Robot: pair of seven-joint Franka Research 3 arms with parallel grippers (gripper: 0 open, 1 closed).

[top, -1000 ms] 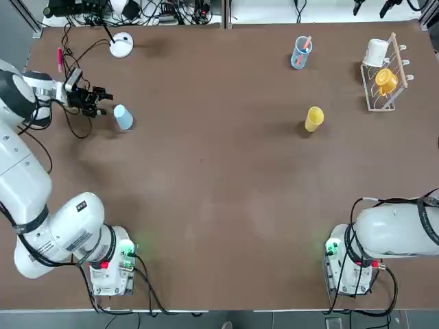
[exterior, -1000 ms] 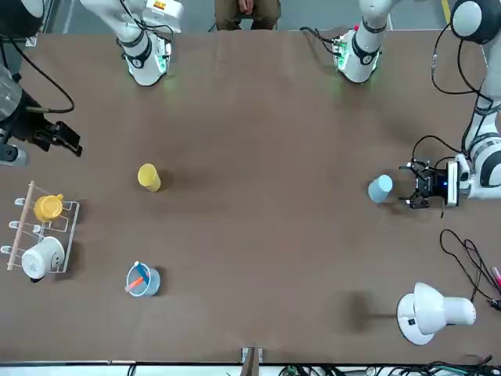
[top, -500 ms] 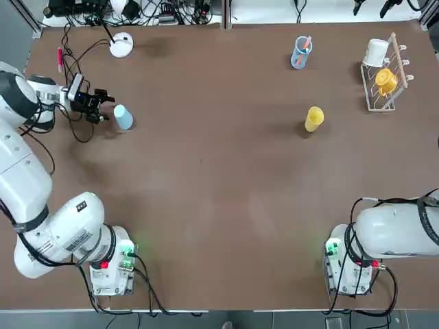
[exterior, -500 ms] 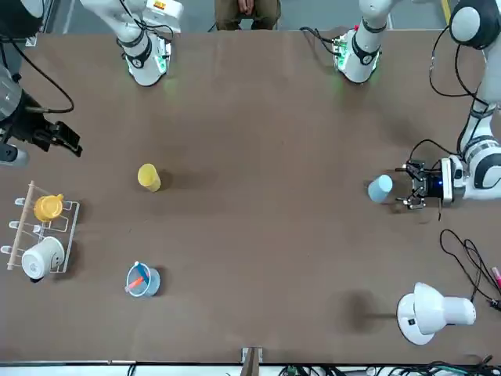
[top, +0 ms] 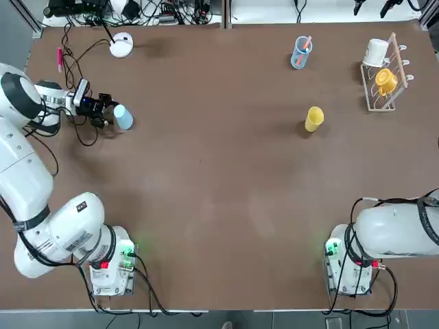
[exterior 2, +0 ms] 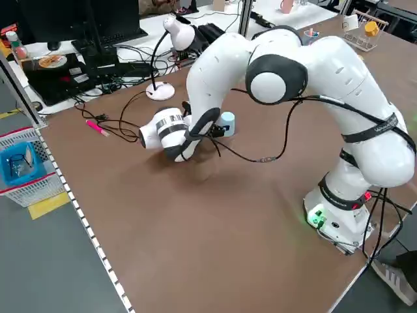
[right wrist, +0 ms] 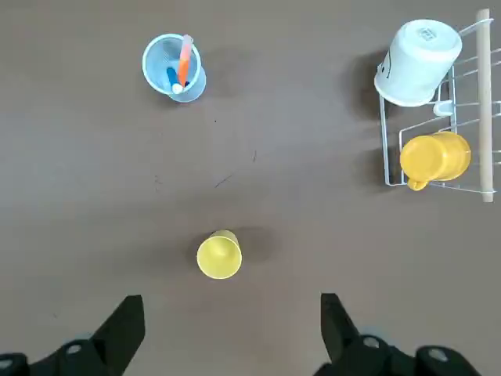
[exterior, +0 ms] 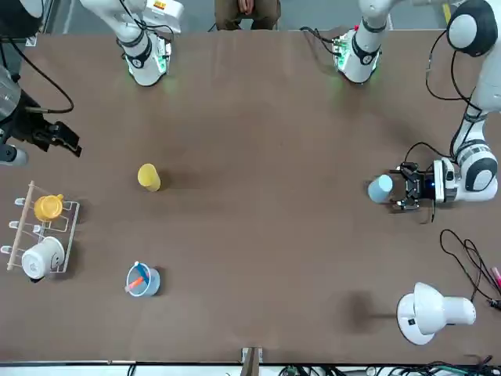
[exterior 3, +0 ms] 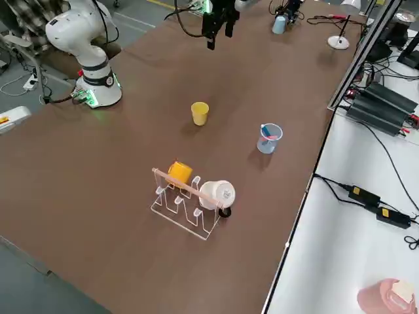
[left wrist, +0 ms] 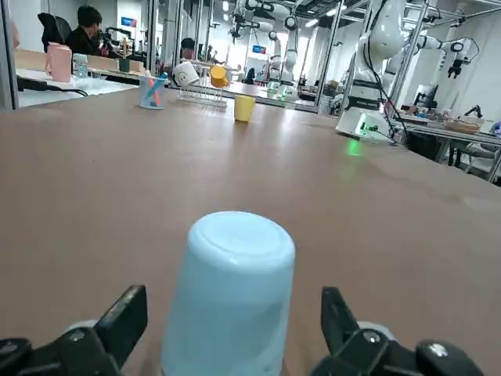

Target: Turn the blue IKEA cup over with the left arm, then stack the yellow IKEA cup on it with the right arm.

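- Since the earlier frame, left gripper (top: 108, 112) has slid right, its spread fingers now flanking the blue IKEA cup (top: 123, 117) at the top view's left edge, not yet pinching.
- Right gripper (exterior: 56, 137) hangs spread, high at the front view's left.
- Neither step looks done: yellow IKEA cup (top: 314, 118) stands alone, right of centre.
- Count: one blue cup, one yellow cup, one clear blue glass (top: 300, 53), two mugs on one rack (top: 385, 75).

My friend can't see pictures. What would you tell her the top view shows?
The left gripper reaches in sideways with open fingers at the blue IKEA cup near the brown table's left edge. The yellow IKEA cup stands alone far to the right, near a mug rack.
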